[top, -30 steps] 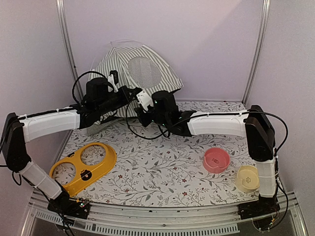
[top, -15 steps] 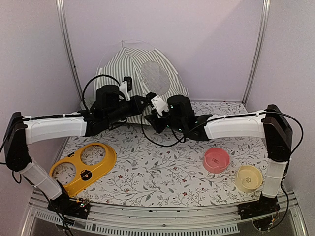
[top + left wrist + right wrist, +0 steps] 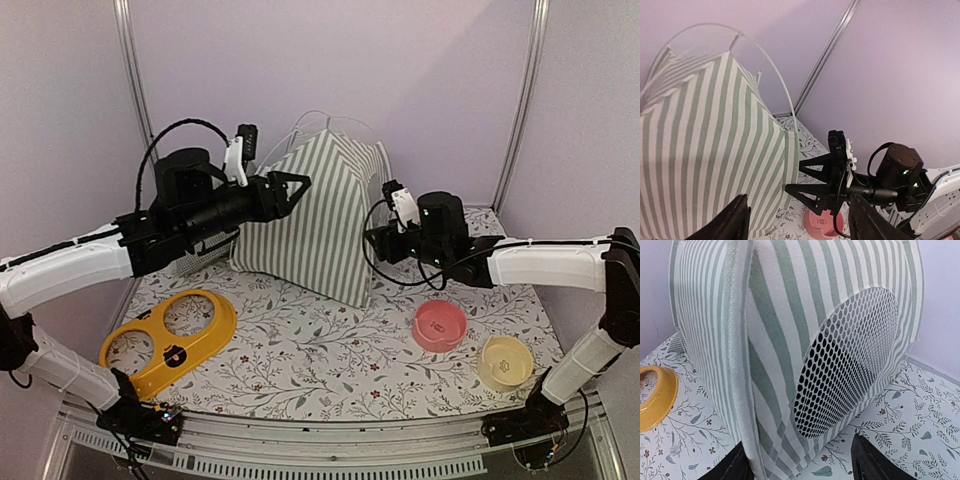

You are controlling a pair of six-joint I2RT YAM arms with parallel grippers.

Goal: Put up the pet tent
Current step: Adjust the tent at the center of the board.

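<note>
So the pet tent (image 3: 315, 225) is standing upright at the back of my floral table (image 3: 320, 350). My left gripper (image 3: 298, 190) hangs by its upper left face with jaws spread, and my right gripper (image 3: 370, 247) is parted just beside its right edge. Pink bowl (image 3: 440, 325) and cream bowl (image 3: 503, 362) sit front right, yellow feeder stand (image 3: 170, 340) front left.

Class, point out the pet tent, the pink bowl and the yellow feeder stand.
pet tent (image 3: 320, 220), top view, striped front panel
pink bowl (image 3: 440, 325), top view, inside floor
yellow feeder stand (image 3: 218, 330), top view, right rim
</note>
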